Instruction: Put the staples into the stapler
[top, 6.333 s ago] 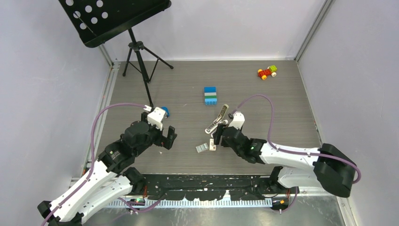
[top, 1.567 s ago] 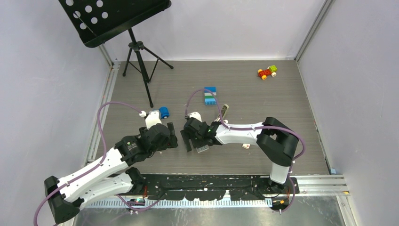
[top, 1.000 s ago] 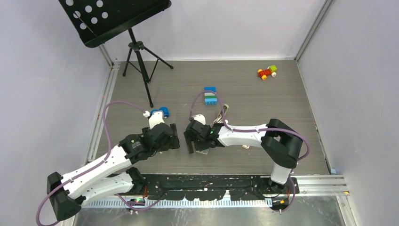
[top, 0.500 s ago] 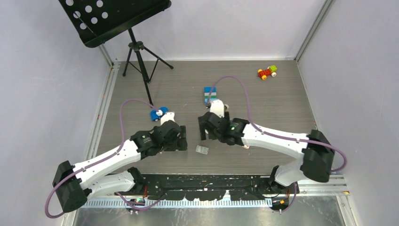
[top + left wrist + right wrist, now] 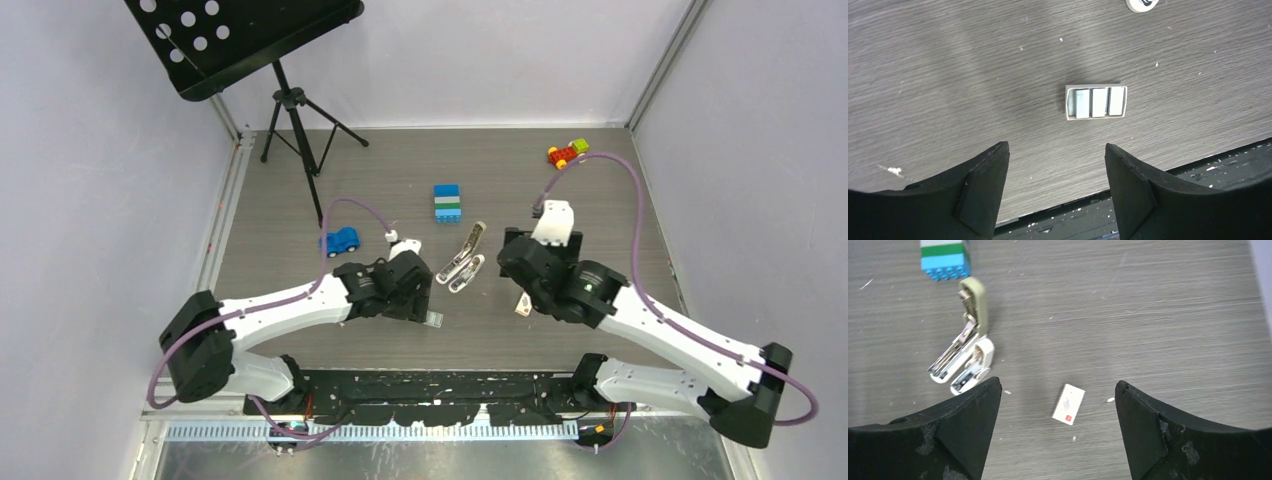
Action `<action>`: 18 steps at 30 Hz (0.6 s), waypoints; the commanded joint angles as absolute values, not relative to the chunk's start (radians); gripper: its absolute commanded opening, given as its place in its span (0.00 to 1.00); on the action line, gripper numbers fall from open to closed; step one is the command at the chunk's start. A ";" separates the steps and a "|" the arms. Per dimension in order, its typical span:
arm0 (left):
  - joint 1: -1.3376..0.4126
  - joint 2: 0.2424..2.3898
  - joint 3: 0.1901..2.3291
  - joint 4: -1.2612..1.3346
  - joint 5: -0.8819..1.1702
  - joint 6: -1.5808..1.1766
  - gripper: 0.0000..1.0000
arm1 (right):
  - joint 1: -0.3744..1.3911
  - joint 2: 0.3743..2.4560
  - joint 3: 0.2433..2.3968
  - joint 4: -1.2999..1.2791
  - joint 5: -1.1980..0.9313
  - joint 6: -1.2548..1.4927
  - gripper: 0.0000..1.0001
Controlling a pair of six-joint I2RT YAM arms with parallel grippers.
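**Top view.** A grey wood-grain table [image 5: 600,220] is enclosed by pale walls, with a black music stand [image 5: 240,40] at upper left. A blue toy car [image 5: 341,241], a stack of building blocks [image 5: 447,203] and a small brick vehicle [image 5: 567,153] lie on the table. The stapler [image 5: 462,262] lies hinged open at centre. The staples [image 5: 435,319] lie below it, near the table's front edge and just beside the left gripper [image 5: 415,302]. The right gripper [image 5: 517,272] hovers right of the stapler, above a small white box [image 5: 523,306].

**Left wrist view.** The fingers [image 5: 980,192] stand wide apart and grasp nothing. The staples [image 5: 1096,102], three silvery strips side by side, lie flat beyond the tips, untouched.

**Right wrist view.** The fingers [image 5: 963,425] are spread and empty. The stapler [image 5: 965,347] lies at left, its beige top pointing toward the blocks [image 5: 944,260]. The red-marked box [image 5: 1068,404] lies between the tips, farther off.
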State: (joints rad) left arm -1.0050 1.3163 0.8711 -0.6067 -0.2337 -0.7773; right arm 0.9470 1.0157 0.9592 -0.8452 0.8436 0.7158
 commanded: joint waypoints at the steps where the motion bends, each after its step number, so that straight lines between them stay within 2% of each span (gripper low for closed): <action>1: -1.028 1.393 0.931 -0.558 -0.227 -0.753 0.70 | 0.943 0.911 0.989 -0.969 1.012 0.738 0.88; 5: -1.046 1.472 0.971 -0.555 -0.230 -0.753 0.62 | 0.942 0.822 1.001 -1.030 1.076 0.728 0.88; 7: -1.057 1.503 0.988 -0.554 -0.235 -0.750 0.55 | 0.942 0.780 1.002 -1.050 1.097 0.727 0.88; 18: -1.075 1.586 1.039 -0.558 -0.283 -0.752 0.28 | 0.943 0.624 1.012 -1.104 1.096 0.756 0.88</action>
